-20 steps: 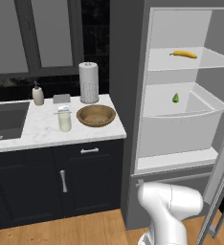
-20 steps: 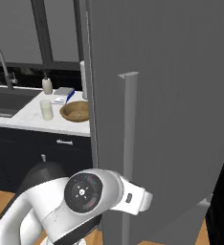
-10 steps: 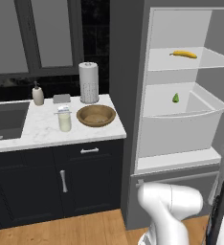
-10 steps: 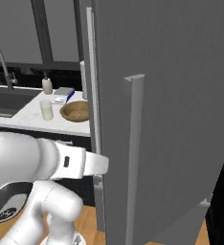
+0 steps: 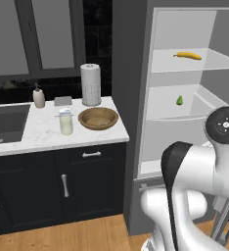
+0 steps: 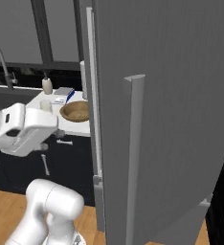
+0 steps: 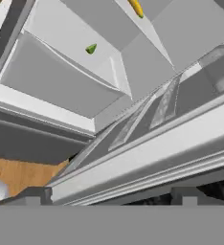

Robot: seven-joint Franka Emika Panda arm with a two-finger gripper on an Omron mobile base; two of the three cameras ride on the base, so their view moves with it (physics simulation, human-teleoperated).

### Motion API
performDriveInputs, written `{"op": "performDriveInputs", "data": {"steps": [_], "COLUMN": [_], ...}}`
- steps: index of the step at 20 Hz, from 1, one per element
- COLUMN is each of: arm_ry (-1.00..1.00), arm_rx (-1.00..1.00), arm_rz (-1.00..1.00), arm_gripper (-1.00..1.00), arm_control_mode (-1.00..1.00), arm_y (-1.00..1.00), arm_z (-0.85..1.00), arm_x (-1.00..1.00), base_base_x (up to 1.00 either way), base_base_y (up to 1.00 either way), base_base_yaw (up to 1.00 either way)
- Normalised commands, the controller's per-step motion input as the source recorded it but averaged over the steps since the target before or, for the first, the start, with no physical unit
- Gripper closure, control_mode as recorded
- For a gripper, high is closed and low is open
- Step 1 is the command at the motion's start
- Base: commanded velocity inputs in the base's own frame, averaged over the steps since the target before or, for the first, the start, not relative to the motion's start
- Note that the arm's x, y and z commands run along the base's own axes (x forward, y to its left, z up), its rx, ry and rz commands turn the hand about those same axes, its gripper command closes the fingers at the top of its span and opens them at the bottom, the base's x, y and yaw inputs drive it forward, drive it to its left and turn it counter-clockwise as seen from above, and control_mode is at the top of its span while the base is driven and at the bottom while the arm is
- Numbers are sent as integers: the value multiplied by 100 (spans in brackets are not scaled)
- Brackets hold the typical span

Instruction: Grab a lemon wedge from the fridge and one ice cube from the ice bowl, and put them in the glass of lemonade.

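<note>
The fridge (image 5: 185, 122) stands open, white inside. The tiny yellow-green lemon wedge (image 5: 179, 100) lies on its middle shelf and appears in the hand view (image 7: 91, 48) at the upper left. On the counter the brown ice bowl (image 5: 98, 118) sits right of the glass of lemonade (image 5: 66, 123); both also appear beyond the door, the bowl (image 6: 75, 111) and the glass (image 6: 46, 105). My gripper (image 7: 109, 198) is open with nothing between its fingertips. It is raised before the fridge, well short of the wedge.
A banana (image 5: 187, 55) lies on the top shelf. The open fridge door (image 6: 171, 119) with its bar handle (image 6: 133, 158) is at my right. A paper-towel roll (image 5: 91, 84), soap dispenser (image 5: 38, 96) and sink (image 5: 4, 122) are on the counter.
My arm has risen from low at the base and swung up in front of the open fridge's lower right. The things on the counter and shelves have not moved.
</note>
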Motion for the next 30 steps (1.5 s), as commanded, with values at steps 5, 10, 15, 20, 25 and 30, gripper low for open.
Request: {"op": "performDriveInputs", "data": {"steps": [5, 10, 15, 20, 25, 30], "arm_ry": [19, 5, 11, 10, 21, 21], "arm_rx": [-33, -20, -4, 0, 0, 0], "arm_rz": [-2, 0, 0, 3, 0, -2], "arm_gripper": [-100, -100, -100, -100, -100, -100], "arm_control_mode": [-100, -100, -100, -100, -100, -100], "arm_y": [-13, -41, -52, -65, -46, -72], "arm_z": [-6, -31, -28, -27, -18, -7], "arm_x": [42, 72, 87, 91, 99, 48], "base_base_x": [0, 0, 0, 0, 0, 0], "base_base_y": [0, 0, 0, 0, 0, 0], "base_base_yaw": [0, 0, 0, 0, 0, 0]}}
